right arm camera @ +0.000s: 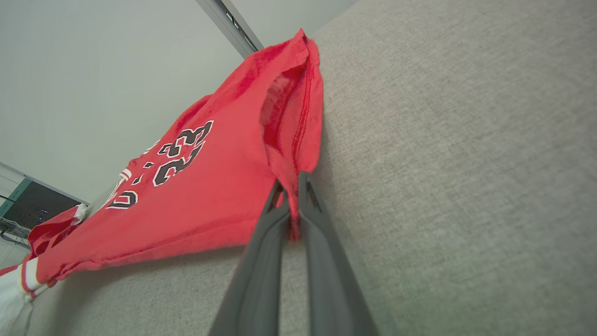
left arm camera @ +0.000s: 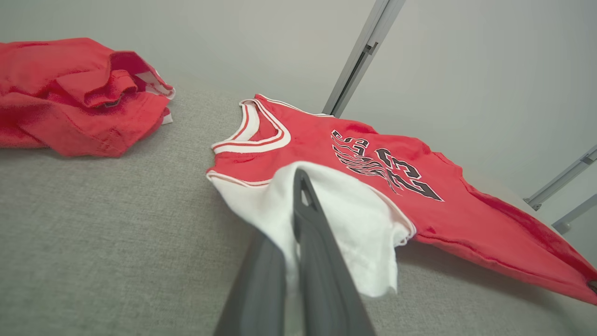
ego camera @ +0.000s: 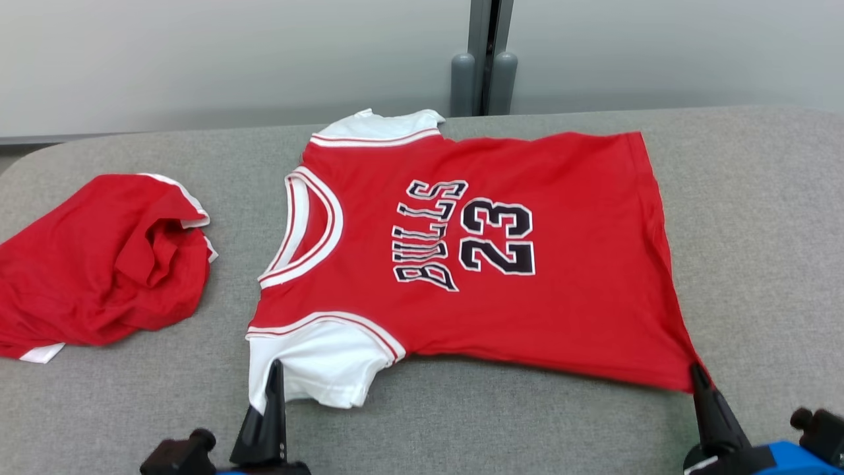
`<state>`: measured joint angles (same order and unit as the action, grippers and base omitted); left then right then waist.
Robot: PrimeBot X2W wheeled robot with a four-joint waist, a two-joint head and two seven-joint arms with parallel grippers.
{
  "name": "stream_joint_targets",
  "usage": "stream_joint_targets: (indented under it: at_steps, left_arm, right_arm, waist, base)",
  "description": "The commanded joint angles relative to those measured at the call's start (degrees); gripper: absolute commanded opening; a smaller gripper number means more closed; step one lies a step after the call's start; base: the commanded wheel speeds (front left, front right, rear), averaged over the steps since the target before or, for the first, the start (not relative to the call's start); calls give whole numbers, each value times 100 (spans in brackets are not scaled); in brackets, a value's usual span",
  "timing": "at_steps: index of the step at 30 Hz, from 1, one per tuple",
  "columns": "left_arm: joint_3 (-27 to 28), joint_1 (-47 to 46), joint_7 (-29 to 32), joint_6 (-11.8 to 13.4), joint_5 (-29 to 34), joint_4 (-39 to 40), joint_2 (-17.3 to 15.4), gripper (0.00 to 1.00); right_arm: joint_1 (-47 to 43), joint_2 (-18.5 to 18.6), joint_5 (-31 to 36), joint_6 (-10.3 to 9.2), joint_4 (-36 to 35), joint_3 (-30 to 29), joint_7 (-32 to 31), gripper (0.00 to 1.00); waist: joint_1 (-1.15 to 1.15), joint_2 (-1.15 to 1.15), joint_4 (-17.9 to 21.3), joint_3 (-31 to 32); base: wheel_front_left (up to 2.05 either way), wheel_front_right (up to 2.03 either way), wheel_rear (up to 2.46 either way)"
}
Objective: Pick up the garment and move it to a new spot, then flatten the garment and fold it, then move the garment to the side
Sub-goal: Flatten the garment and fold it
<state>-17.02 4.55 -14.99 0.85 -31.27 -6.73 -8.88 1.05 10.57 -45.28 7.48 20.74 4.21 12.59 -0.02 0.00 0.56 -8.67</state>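
While both arms reach forward low over the table (ego camera: 758, 231), the left gripper (ego camera: 276, 367) clamps the jersey (ego camera: 527, 310) by its white sleeve (ego camera: 323, 369), and the right gripper (ego camera: 696, 371) clamps its hem corner (ego camera: 679, 369).

Left gripper (left arm camera: 296, 205), jaws tight on the white sleeve (left arm camera: 354, 219) of the red jersey (left arm camera: 322, 149); crumpled red garment (left arm camera: 79, 88) well apart.

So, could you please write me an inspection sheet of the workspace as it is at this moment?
Surface: grey fabric-covered table.
Job's things: red jersey spread out, print up, near edge raised off the table.
Clutter: crumpled red garment at the left, apart from the jersey.
Grippers: left gripper shut on the jersey's near white sleeve; right gripper shut on its near hem corner.
Cables: a few thin dark ones beyond the table.
Surroundings: pale wall and grey post behind the table.
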Motion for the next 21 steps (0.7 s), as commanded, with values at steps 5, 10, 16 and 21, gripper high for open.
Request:
stream_joint_targets:
  at_steps: [5,10,16,21]
  left_arm:
    - [-42,306,10,65,-42,246,-26,0]
    - [-121,206,67,17,-5,305,-81,0]
    - [-96,-198,146,-47,69,370,-198,0]
    - [-46,-670,286,-112,108,276,-352,0]
  right_arm:
    - [-503,-159,218,3,-502,-228,-317,0]
    - [-584,-383,312,3,-851,-464,-597,0]
    - [-378,-567,227,3,-1148,-586,-870,0]
    - [-204,-649,184,3,-1284,-587,-1068,0]
  waist:
    - [2,0,9,110]
    - [2,0,52,117]
    - [2,0,165,31]
    - [2,0,300,-122]
  base:
    - [0,0,0]
    - [0,0,0]
    - [0,0,0]
    - [0,0,0]
